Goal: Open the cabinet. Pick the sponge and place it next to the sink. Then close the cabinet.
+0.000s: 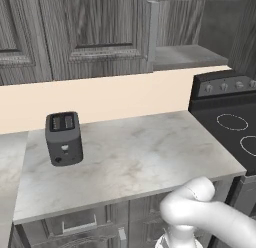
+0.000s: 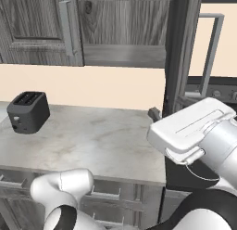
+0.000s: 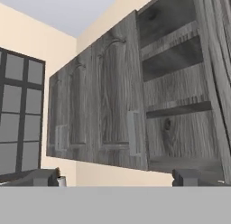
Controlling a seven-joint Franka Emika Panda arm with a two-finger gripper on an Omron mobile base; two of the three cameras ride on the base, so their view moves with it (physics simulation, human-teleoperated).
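1. The cabinet (image 3: 113, 105) hangs on the wall above the worktop (image 1: 135, 157).
2. Its right door (image 2: 183, 53) is swung open, and its left door (image 1: 100, 27) is shut.
3. Inside are bare wooden shelves (image 3: 180, 108).
4. The hand (image 3: 115, 177) is held up in front of the cabinet, with its 2 fingers (image 3: 185, 177) spread wide and nothing between them.
5. A black toaster (image 1: 64, 138) stands on the worktop, next to a black stove (image 1: 230, 122).
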